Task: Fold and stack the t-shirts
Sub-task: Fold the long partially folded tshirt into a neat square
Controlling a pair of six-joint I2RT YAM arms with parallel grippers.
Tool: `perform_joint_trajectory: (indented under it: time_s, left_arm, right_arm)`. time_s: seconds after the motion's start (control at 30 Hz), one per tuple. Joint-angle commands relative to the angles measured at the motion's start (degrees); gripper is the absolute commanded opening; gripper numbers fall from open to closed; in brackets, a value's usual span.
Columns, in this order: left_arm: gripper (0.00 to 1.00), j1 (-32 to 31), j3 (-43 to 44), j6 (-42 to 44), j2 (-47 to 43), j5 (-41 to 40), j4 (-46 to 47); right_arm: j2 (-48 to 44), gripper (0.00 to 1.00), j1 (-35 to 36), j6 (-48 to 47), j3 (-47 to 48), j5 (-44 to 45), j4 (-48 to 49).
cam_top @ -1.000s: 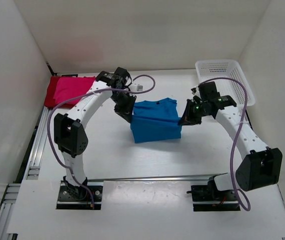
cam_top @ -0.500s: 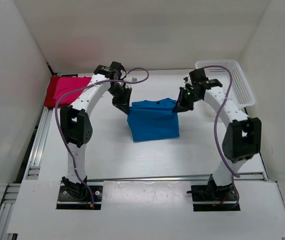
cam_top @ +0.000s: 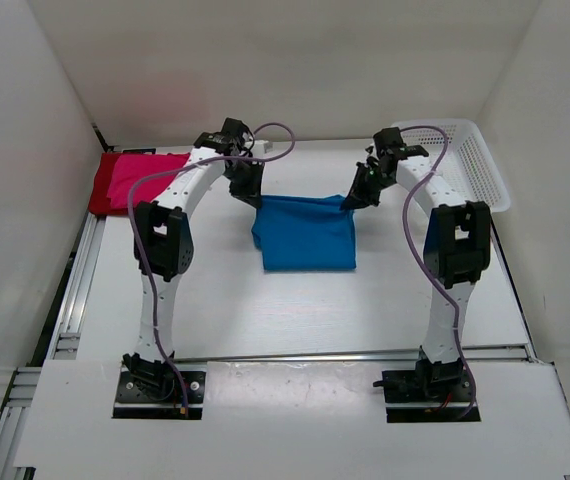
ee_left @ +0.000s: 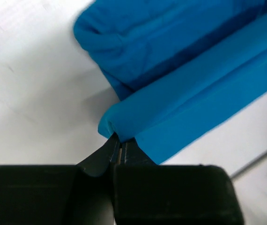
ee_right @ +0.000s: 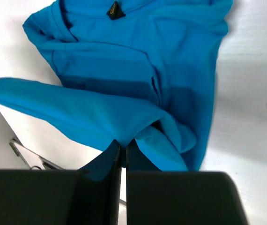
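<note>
The bright blue t-shirt point(cam_top: 305, 233) lies partly folded in the middle of the table, with its far edge lifted off the surface. My left gripper point(cam_top: 255, 202) is shut on the far left corner of that edge, and the blue t-shirt point(ee_left: 180, 75) fills part of the left wrist view. My right gripper point(cam_top: 349, 203) is shut on the far right corner; the blue t-shirt point(ee_right: 138, 70) hangs from it with the collar tag showing. A folded dark red t-shirt point(cam_top: 130, 180) with pink-magenta fabric on it lies at the far left.
A white mesh basket point(cam_top: 455, 160) stands at the far right corner. White walls enclose the table on three sides. A metal rail point(cam_top: 70, 290) runs along the left edge, and both arms reach far over the table.
Both grippers have carried the blue shirt's edge away from the arm bases toward the far side, folding the fabric over itself. The arms are now stretched much further out.
</note>
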Motion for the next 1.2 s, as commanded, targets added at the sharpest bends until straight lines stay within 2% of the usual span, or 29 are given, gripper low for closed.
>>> perform_joint_trajectory:
  time_s: [0.0, 0.3, 0.47, 0.53, 0.57, 0.6, 0.63, 0.73, 0.8, 0.9, 0.93, 1.07, 1.13, 1.17]
  left_arm:
    - [0.1, 1.49, 3.25, 0.45, 0.06, -3.1, 6.78]
    - [0.12, 1.49, 4.39, 0.45, 3.21, -2.58, 14.95]
    - [0.18, 1.49, 10.87, 0.45, 8.21, -5.56, 19.44]
    - [0.33, 1.49, 12.82, 0.45, 9.89, -6.18, 20.5]
    - [0.41, 1.49, 13.61, 0.45, 11.21, -6.18, 21.28]
    - [0.53, 1.49, 14.84, 0.45, 11.74, -6.7, 21.29]
    - [0.74, 1.49, 14.85, 0.45, 11.75, -7.93, 22.07]
    - [0.85, 1.49, 16.26, 0.45, 12.36, -11.36, 22.61]
    - [0.87, 2.19, 13.9, 0.45, 9.13, -12.86, 22.61]
    - [0.87, 2.81, 8.46, 0.45, 4.82, -11.82, 22.61]
    - [0.87, 2.81, 7.04, 0.45, 4.02, -9.02, 22.61]
    - [0.9, 1.67, 1.76, 0.45, 2.78, -2.41, 22.61]
    - [0.95, -0.17, 0.62, 0.45, 3.48, -2.4, 22.61]
    - [0.98, -0.18, 0.61, 0.45, 3.48, -2.4, 22.61]
  right_arm:
    - [0.37, 0.0, -1.55, 2.1, 3.18, 0.91, 2.61]
    - [3.8, 0.02, -2.07, 6.05, 5.99, 7.83, 6.12]
    - [4.85, 0.07, -2.08, 8.96, 6.08, 14.59, 8.85]
    - [5.56, 0.17, -2.08, 10.02, 6.69, 18.29, 8.85]
    - [6.34, 0.26, -2.08, 10.63, 7.48, 20.05, 8.85]
    - [6.35, 0.34, -2.08, 10.64, 8.01, 21.55, 8.85]
    - [7.22, 0.47, -2.08, 10.64, 8.54, 23.82, 8.85]
    - [5.66, 0.52, -2.08, 9.41, 9.16, 25.33, 8.85]
    - [1.98, 0.55, -0.51, 7.74, 6.45, 29.09, 9.38]
    - [-2.33, 0.5, 2.66, 3.88, 1.45, 33.24, 11.05]
    - [-2.35, 0.37, 3.37, 3.26, 0.64, 33.25, 11.74]
    - [0.19, 0.13, 3.9, 5.17, -0.59, 29.04, 10.61]
    - [1.42, 0.13, 3.9, 6.59, -0.6, 29.03, 9.91]
    - [1.95, 0.29, 3.9, 7.2, -0.6, 29.03, 8.68]
